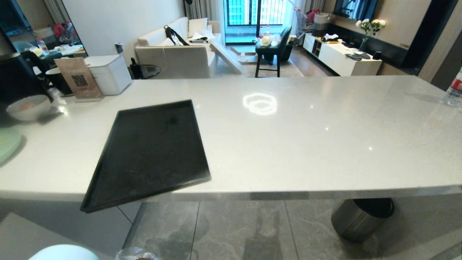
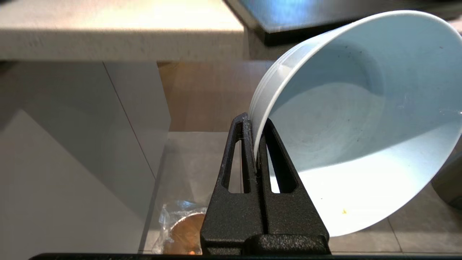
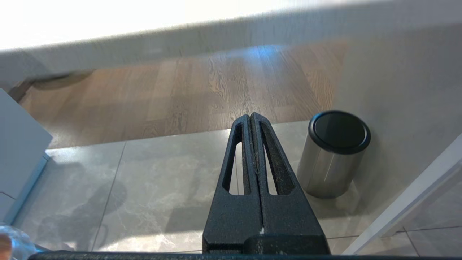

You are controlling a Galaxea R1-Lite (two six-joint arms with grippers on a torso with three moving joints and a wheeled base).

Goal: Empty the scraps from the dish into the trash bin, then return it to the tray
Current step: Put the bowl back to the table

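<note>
My left gripper is shut on the rim of the dish, a pale blue-white bowl tilted on its side, empty but for a tiny yellow crumb. The dish's edge also peeks in at the bottom of the head view. Below on the floor stands the trash bin with a crinkly clear bag; an orange bit of the scraps shows inside it. The black tray lies bare on the white counter, one corner past the front edge. My right gripper hangs shut and holds nothing.
A brushed-steel cylinder with a black top stands on the floor under the counter. At the counter's left are a speckled bowl, a mint-green plate, a sign card and a white box. A bottle stands far right.
</note>
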